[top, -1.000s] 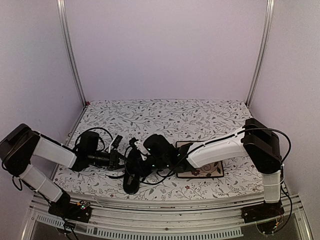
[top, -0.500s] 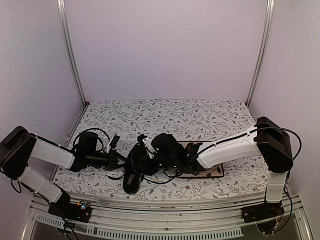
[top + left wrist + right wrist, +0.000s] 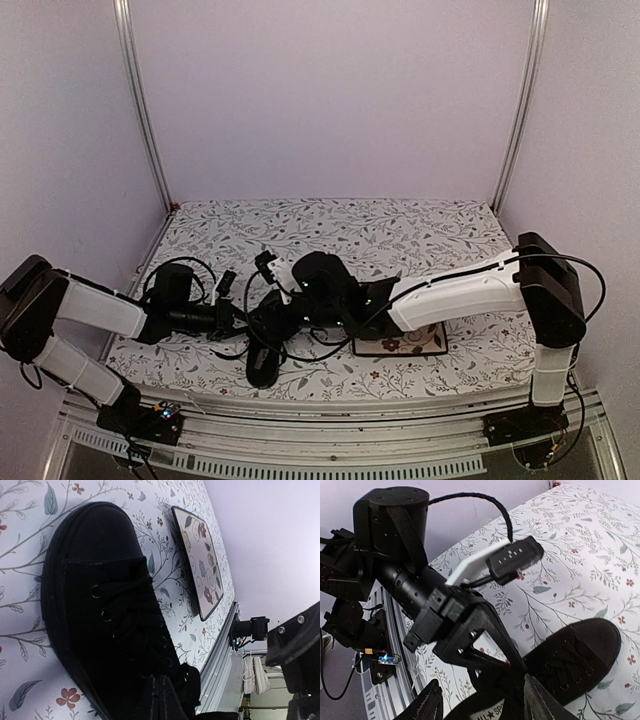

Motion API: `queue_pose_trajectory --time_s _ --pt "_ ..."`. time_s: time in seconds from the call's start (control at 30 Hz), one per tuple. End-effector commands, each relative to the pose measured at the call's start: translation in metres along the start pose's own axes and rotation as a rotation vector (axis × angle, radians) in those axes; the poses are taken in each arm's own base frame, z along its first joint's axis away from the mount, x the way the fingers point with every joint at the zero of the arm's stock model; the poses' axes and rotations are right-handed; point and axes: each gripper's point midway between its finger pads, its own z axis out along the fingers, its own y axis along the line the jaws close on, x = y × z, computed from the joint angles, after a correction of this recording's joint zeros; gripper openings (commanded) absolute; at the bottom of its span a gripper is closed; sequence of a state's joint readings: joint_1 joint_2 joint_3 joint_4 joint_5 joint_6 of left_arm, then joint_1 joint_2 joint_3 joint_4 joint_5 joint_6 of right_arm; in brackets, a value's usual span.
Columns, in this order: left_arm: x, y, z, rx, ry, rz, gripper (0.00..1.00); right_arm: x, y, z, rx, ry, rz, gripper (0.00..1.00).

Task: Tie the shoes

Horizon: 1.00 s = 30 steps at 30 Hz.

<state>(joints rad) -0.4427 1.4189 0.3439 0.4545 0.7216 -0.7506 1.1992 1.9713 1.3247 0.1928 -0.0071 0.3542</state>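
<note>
From above: a single all-black low-top shoe near the front edge of the table, flat on a leaf-and-flower printed cloth. Left gripper at its left side, right gripper over its upper end. Square plate just to the right, partly under the right arm.

Left wrist: matte, cloth-like upper, smooth rounded toe cap, thick rimmed sole. Thin black laces crossing between small ringed eyelets. Own fingers pressed tight together at the shoe's opening; impossible to tell whether a lace is pinched. Plate glossy, floral, dark-edged.

Right wrist: own fingers spread apart, grasping nothing, hovering above the shoe's opening and a pale insole label with a printed star. Left gripper's angular black frame tapering down onto the laced throat.
</note>
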Motion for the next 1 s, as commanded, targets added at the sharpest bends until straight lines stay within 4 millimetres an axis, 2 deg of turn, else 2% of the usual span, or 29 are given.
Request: queue_pose_trajectory --time_s 0.0,0.3,0.47,0.67,0.77,0.83,0.87,0.9,0.97 --pt "-0.001 0.002 -0.004 -0.007 -0.014 -0.006 0.00 0.002 0.006 0.020 -0.013 0.024 -0.038 0.56" --pt "-0.001 0.001 -0.004 -0.002 -0.013 -0.004 0.00 0.023 0.003 0.040 -0.017 0.089 -0.045 0.53" --pt "0.000 0.001 -0.004 -0.002 -0.009 -0.005 0.00 0.023 0.001 0.047 -0.011 0.093 -0.046 0.47" --pt "0.000 0.002 -0.004 -0.002 -0.008 -0.006 0.00 0.020 0.003 0.054 -0.010 0.089 -0.056 0.45" --pt "0.000 0.001 -0.004 0.000 -0.007 -0.004 0.00 0.020 0.003 0.056 -0.011 0.090 -0.061 0.35" --pt "0.000 0.001 -0.004 -0.001 -0.007 -0.006 0.00 0.021 0.002 0.056 -0.008 0.093 -0.061 0.22" --pt "0.000 0.001 -0.004 -0.002 -0.009 -0.006 0.00 0.021 0.002 0.056 -0.004 0.094 -0.062 0.11" --pt "0.000 0.002 -0.004 -0.006 -0.011 -0.008 0.00 0.019 0.000 0.054 0.005 0.092 -0.060 0.05" --pt "-0.001 0.003 -0.005 -0.016 -0.018 -0.010 0.00 0.015 -0.001 0.048 0.017 0.078 -0.057 0.03"
